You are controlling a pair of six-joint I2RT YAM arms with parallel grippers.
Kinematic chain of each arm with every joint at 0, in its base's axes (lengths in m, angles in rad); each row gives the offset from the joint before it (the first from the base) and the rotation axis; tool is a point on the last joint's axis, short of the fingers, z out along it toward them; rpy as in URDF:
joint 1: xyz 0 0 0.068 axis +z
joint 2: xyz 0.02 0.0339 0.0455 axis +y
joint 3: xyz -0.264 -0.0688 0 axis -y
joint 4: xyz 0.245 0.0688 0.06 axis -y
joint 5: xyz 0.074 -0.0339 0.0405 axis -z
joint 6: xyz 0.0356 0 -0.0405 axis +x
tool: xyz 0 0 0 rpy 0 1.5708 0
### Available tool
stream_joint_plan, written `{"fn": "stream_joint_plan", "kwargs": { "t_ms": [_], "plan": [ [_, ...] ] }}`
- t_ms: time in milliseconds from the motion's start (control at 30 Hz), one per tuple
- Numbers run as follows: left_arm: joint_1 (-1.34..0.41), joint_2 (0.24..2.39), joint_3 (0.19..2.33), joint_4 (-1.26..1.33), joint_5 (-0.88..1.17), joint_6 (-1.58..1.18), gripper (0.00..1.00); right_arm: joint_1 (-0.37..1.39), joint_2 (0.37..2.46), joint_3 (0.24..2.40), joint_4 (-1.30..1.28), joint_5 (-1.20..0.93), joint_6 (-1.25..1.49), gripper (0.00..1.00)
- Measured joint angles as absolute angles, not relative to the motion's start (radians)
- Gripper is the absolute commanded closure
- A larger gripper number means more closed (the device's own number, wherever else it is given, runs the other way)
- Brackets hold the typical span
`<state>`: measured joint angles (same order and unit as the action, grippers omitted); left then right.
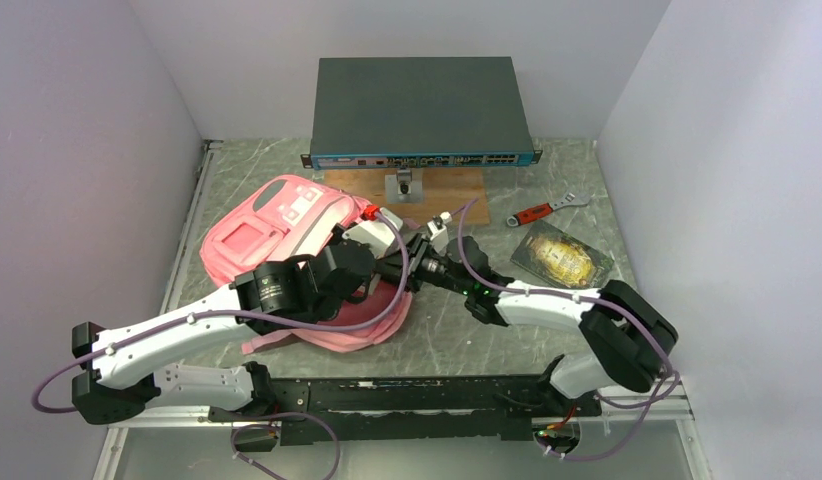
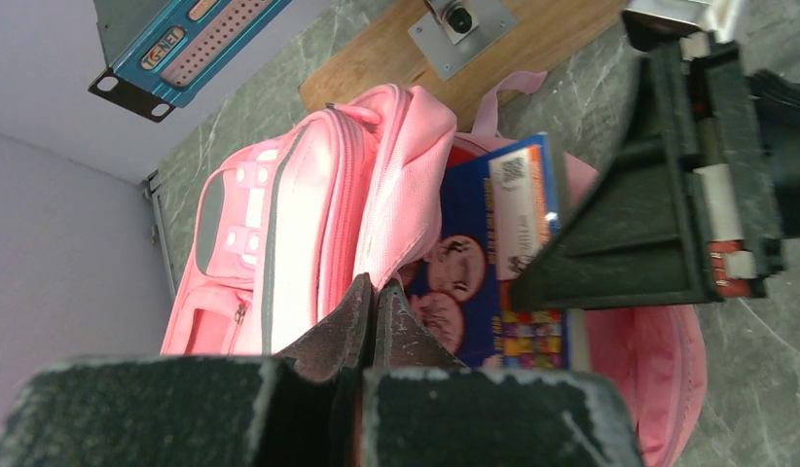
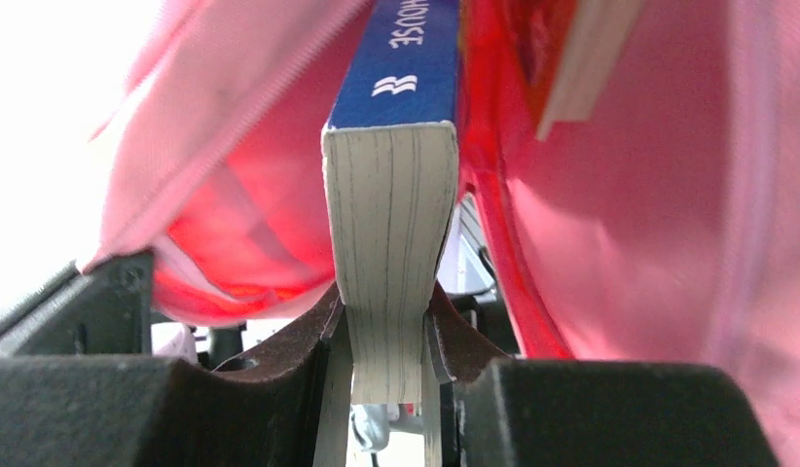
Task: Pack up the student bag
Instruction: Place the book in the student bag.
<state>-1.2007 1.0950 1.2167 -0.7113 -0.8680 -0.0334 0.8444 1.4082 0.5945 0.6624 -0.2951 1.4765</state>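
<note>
The pink student bag (image 1: 277, 225) lies on the table left of centre, its mouth turned toward the arms. My left gripper (image 1: 377, 228) is shut on the edge of the bag's opening flap; in the left wrist view (image 2: 374, 297) pink fabric (image 2: 396, 224) runs down into the closed fingertips. My right gripper (image 1: 415, 258) is shut on a thick blue-covered book (image 3: 391, 224) and holds it at the bag's mouth, with pink lining (image 3: 649, 195) on both sides. The left wrist view shows the book's blue cover (image 2: 479, 282) partly inside the bag, and the right gripper (image 2: 669, 195) beside it.
A grey network switch (image 1: 419, 110) stands at the back on a wooden board (image 1: 357, 185) with a metal bracket (image 1: 405, 185). A red-handled wrench (image 1: 545, 208) and a shiny snack packet (image 1: 562, 257) lie at the right. Walls close in on both sides.
</note>
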Motion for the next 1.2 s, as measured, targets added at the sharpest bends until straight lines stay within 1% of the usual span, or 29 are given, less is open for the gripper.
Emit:
{"fn": "stream_joint_plan", "kwargs": {
  "t_ms": [133, 300, 467, 533, 633, 800, 933, 1033, 1133, 1200],
  "plan": [
    [-1.201, 1.095, 1.225, -0.712, -0.849, -0.006, 1.00, 0.864, 1.493, 0.670, 0.714, -0.255, 1.474, 1.00],
    [-1.200, 1.095, 1.244, -0.724, -0.836, 0.018, 1.00, 0.899, 1.694, 0.787, 0.768, -0.190, 1.456, 1.00],
    [-1.200, 1.095, 1.248, -0.724, -0.844, 0.046, 1.00, 0.923, 1.833, 0.839, 0.840, -0.144, 1.432, 1.00],
    [-1.200, 1.093, 1.248, -0.723, -0.850, 0.053, 1.00, 0.928, 1.875, 0.860, 0.851, -0.139, 1.419, 0.92],
    [-1.200, 1.079, 1.247, -0.722, -0.849, 0.060, 1.00, 0.937, 1.906, 0.892, 0.847, -0.141, 1.396, 0.71],
    [-1.200, 1.045, 1.247, -0.719, -0.850, 0.058, 1.00, 0.947, 1.905, 0.889, 0.839, -0.158, 1.353, 0.39],
    [-1.200, 1.042, 1.243, -0.717, -0.850, 0.056, 1.00, 0.949, 1.884, 0.881, 0.772, -0.194, 1.294, 0.24],
    [-1.200, 1.042, 1.230, -0.712, -0.849, 0.056, 1.00, 0.950, 1.829, 0.841, 0.718, -0.221, 1.245, 0.23],
    [-1.200, 1.042, 1.225, -0.709, -0.845, 0.054, 1.00, 0.950, 1.766, 0.797, 0.682, -0.241, 1.210, 0.30],
    [-1.200, 1.042, 1.223, -0.706, -0.842, 0.046, 1.00, 0.950, 1.737, 0.770, 0.679, -0.247, 1.197, 0.31]
  ]
}}
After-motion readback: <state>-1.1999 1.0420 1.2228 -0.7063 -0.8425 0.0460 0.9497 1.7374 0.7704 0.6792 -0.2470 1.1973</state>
